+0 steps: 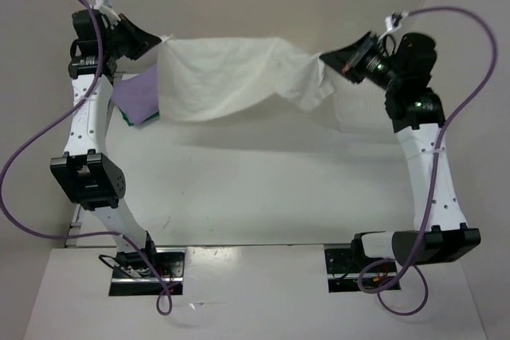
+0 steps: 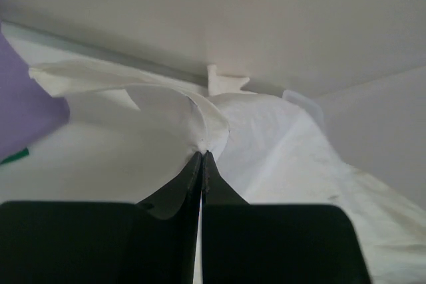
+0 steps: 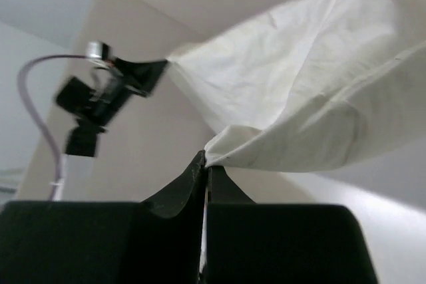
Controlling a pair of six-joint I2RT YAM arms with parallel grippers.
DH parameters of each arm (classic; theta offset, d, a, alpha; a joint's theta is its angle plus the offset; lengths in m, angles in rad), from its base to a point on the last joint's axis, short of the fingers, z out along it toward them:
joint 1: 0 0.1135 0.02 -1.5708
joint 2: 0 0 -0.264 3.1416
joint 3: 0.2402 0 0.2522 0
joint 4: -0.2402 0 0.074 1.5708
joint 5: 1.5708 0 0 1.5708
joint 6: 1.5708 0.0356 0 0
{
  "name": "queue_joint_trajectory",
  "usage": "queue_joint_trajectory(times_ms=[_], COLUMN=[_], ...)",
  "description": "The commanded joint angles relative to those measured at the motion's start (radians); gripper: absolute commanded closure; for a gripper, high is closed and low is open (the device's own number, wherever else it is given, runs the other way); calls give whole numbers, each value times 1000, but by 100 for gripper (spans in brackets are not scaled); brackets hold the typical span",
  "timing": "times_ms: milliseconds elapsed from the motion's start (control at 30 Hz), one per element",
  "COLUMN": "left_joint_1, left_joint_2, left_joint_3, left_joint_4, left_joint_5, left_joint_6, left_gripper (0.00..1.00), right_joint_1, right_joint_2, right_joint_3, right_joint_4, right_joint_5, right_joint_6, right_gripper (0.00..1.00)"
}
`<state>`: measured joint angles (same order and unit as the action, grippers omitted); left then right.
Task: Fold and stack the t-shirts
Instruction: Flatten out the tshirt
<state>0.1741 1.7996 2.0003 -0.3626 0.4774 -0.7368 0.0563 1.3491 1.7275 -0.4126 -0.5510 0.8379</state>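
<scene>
Over the far half of the table (image 1: 263, 189), the cream-white t-shirt (image 1: 231, 77) hangs in the air, stretched between my 2 pincers. Its long axis runs left-right across the workspace, the middle sags a little, and the lower edge drapes toward the surface; can't tell if it touches. At the left, the lavender t-shirt (image 1: 137, 95) lies on the table just beside my left arm, partly hidden by the hanging cloth, with the green t-shirt (image 1: 127, 119) peeking out at its near edge; can't tell whether either is folded. Left pincer (image 1: 155, 41): jaws pinched tight on 1 top corner of the cream-white t-shirt. Right pincer (image 1: 327, 60): same, clamped on the opposite top corner, a small flap bunched below it. The right tip sits a little higher than the left, so the cloth runs slightly uphill to the right between them, neither arm nearer. My read: spread-out step, fold not started. Next move likely needs both wrists travelling together toward my bases to lay it flat; the risk is dropping cloth over the lavender pile.
</scene>
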Motion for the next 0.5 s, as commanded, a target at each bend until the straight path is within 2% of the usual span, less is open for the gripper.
queue_joint_trajectory(times_ms=[0, 33, 100, 133, 167, 200, 233, 367, 467], left_joint_1=[-2, -2, -13, -13, -13, -13, -13, -13, -13], left_joint_2=[9, 9, 0, 0, 0, 0, 0, -81, -179], left_joint_3=[-110, -157, -306, -357, -404, -447, -510, -609, -673], left_joint_4=[31, 40, 59, 59, 68, 77, 77, 15, -30], left_joint_5=[36, 36, 14, -2, -11, -20, -35, -172, -264], left_joint_6=[31, 43, 65, 89, 89, 103, 128, 183, 204], left_gripper=[98, 98, 92, 86, 79, 60, 49, 13, 8], right_joint_1=[-1, -1, -1, -1, -1, -1, -1, -1, -1], right_joint_2=[-11, -48, -74, -85, -97, -97, -97, -119, -137], right_joint_3=[-309, -451, -582, -700, -748, -793, -868, -962, -982], right_joint_4=[-52, -69, -81, -81, -81, -81, -81, -91, -112], right_joint_5=[49, 49, 94, 109, 109, 109, 120, 132, 132], right_joint_6=[-59, -72, -97, -106, -106, -106, -106, -106, -95], right_gripper=[100, 100, 100, 100, 100, 100, 100, 100, 100])
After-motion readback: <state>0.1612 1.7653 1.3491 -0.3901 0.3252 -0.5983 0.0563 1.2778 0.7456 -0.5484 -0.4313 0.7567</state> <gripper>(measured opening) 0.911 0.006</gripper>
